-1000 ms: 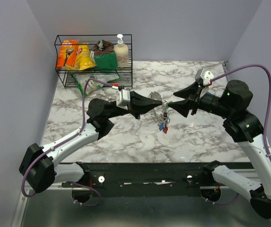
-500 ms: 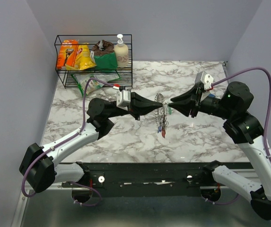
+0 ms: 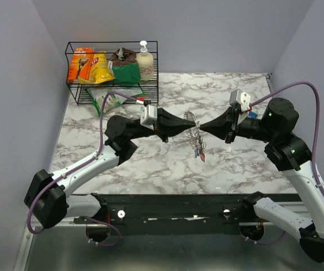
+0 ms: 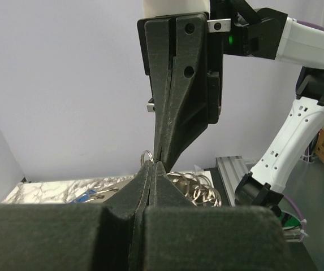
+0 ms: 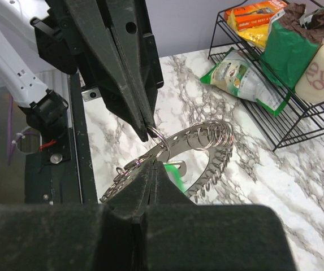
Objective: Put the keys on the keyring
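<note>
Keyring point(image 3: 196, 139) is held over the middle of the marble table point(image 3: 150, 166), strung between the two claws. Left gripper point(image 3: 191, 125) is clenched on a small loop of the ring's wire, best seen from the right wrist. Right gripper point(image 3: 203, 126) is clenched on the ring just beside it, with the two sets of tips nearly nose to nose. The rest of the ring is hung below the tips and toward the near edge, its small silver wire rings lined along a curved metal plate. Whether the lower end is touching the table cannot be told. One green-headed key point(image 5: 176, 174) is seen just beside the right fingertips, under the ring; whether it is threaded on or loose cannot be told. Red and blue bits are seen at the ring's lower end in the top view, too small to be identified. A small blue item point(image 4: 87, 197) is seen lying on the table, apart from the ring. Wire rack point(image 3: 156, 79) is placed at the far left corner, loaded with snack packets point(image 3: 91, 66) and a soap bottle point(image 3: 145, 63).
</note>
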Robot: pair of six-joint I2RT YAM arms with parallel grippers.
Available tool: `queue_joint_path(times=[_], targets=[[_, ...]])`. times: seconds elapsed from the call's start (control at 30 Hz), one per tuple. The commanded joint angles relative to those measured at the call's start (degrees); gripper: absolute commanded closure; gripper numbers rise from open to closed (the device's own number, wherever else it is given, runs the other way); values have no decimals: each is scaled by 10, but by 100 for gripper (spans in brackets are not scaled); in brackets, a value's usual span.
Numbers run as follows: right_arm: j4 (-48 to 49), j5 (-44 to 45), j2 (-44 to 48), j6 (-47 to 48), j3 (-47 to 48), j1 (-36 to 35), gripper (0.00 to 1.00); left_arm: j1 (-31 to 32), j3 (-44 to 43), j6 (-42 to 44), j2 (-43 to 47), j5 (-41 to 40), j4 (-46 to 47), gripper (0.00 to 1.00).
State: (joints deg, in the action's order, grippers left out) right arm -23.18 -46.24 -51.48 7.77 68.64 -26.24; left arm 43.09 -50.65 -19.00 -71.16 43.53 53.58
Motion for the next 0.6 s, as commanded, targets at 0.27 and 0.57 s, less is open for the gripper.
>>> queue_joint_path(times=[0.27, 0.57], targets=[[9, -48, -12, 17, -11, 2, 99, -1, -27, -27, -8, -1, 45, 100], [4, -75, -17, 24, -9, 1, 99, -1, -35, -29, -16, 20, 44, 100]])
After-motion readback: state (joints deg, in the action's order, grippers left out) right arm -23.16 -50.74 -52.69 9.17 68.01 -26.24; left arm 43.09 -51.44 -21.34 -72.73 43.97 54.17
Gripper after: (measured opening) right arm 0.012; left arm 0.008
